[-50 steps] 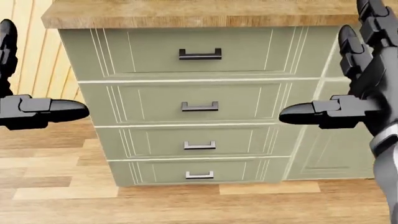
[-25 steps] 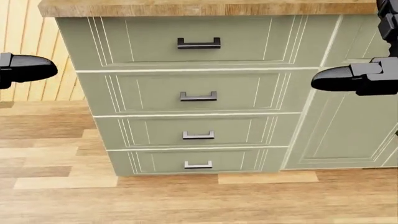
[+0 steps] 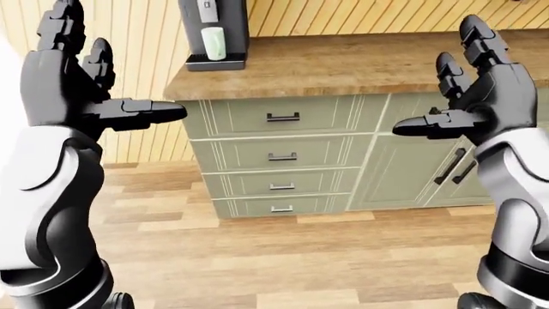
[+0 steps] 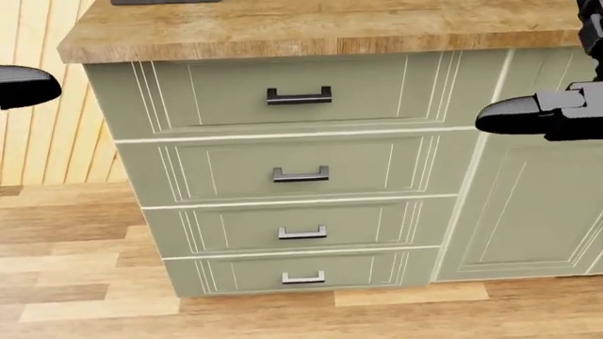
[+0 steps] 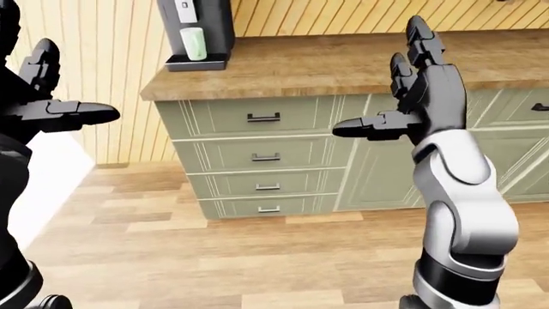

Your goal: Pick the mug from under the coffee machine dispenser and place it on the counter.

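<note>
Black three-fingered hands fill the nearest part of both eye views, raised palm-inward with nothing between them. The left hand (image 3: 73, 84) sits at about nine o'clock in the left-eye view, two fingers pointing up and its thumb jutting toward the centre; it is spread and empty. The right hand (image 5: 412, 96) stands at about two o'clock in the right-eye view in a mirrored pose, fingers upright, thumb level, likewise released and holding nothing. Both forearms rise from the bottom corners, elbows bent.

Beyond the hands lies the wooden floor (image 3: 283, 257), then a pale green drawer stack (image 4: 297, 173) with four dark handles, which takes up most of the head view. Over it runs the wooden counter (image 3: 369, 61), bare across its right stretch.

Farthest off, at about eleven o'clock in the left-eye view, the dark coffee machine (image 3: 214, 32) stands at the counter's left end against the slatted wall. The mug (image 3: 213, 42), pale green, sits under its dispenser on the machine's base, well apart from either hand.

By my reading this is the approach step: no grasp has begun and the robot stands well off from the cabinets. The next move calls for walking closer and to the left, so that one hand can reach over the counter edge and close round the mug without knocking the machine.
</note>
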